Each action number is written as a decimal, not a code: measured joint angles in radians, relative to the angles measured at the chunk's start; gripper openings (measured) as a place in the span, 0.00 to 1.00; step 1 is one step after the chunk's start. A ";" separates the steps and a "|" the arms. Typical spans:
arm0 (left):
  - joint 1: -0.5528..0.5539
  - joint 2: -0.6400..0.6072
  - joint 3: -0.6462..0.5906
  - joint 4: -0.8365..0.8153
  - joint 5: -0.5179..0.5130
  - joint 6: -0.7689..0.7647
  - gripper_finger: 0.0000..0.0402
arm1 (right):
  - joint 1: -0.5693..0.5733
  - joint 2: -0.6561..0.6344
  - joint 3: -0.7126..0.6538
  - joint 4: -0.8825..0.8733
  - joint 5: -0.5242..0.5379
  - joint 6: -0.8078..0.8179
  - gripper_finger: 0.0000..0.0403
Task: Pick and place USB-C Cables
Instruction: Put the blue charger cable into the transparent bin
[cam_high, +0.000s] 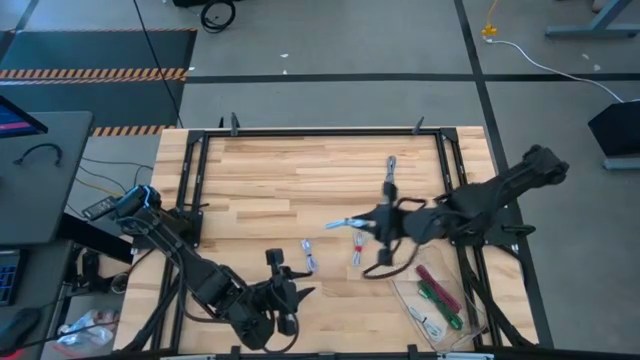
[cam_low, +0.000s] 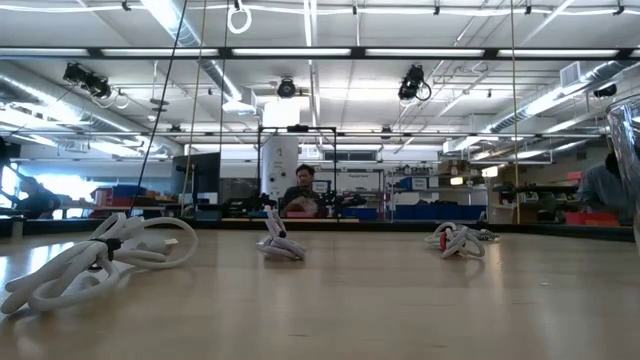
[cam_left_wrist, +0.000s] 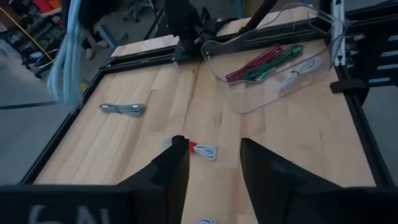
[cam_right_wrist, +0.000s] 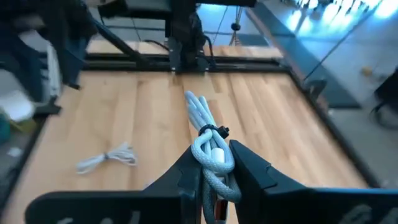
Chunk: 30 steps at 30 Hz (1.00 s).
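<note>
Between the right gripper's (cam_right_wrist: 214, 177) closed jaws a pale blue cable (cam_right_wrist: 208, 137) is hanging pinched, its long axis running straight out ahead of the fingers; that gripper is hovering over mid-table, with the clear tray (cam_high: 470, 325) lying back toward its own base, nearer this arm; the left gripper (cam_left_wrist: 214, 158) is waiting open at the near edge.

Wooden butcher-block surface (cam_high: 270, 190) in a black metal frame (cam_high: 310, 131), standing on a grey concrete floor (cam_high: 350, 40). Orange-and-black hazard tape (cam_high: 95, 73) edges a dark floor mat (cam_high: 90, 48) beyond the far left corner. A grey desk (cam_high: 40, 180) adjoins the left side. Level view: long workshop hall, ceiling strip lights (cam_low: 410, 52), a seated person (cam_low: 303, 190) in the distance.
</note>
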 joint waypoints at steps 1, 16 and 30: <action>0.001 0.000 0.000 -0.004 0.000 -0.002 0.38 | 0.012 -0.022 0.000 -0.038 0.000 0.045 0.14; 0.016 0.000 0.000 -0.066 0.001 -0.081 0.39 | 0.281 -0.048 -0.001 -0.523 -0.447 0.907 0.14; 0.021 0.000 0.000 -0.081 0.001 -0.106 0.39 | 0.366 0.060 -0.001 -0.803 -0.850 1.442 0.14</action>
